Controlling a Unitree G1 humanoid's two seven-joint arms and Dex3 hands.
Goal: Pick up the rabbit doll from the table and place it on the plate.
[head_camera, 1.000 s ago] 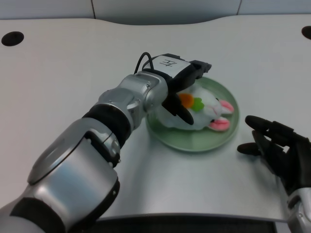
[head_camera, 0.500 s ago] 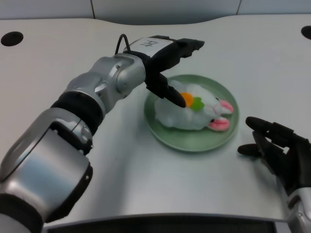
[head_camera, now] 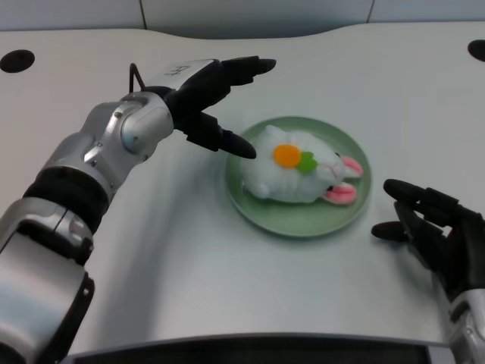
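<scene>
Bright, even light; soft shadows

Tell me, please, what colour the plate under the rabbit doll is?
The plate is light green, seen in the head view, the only one.

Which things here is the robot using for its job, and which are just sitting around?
For the job:
- rabbit doll, lying on the plate
- plate, green
- left hand, open, holding nothing, beside the plate

Just there:
- right hand, idle on the table
- dark holes near the table's far corners
</scene>
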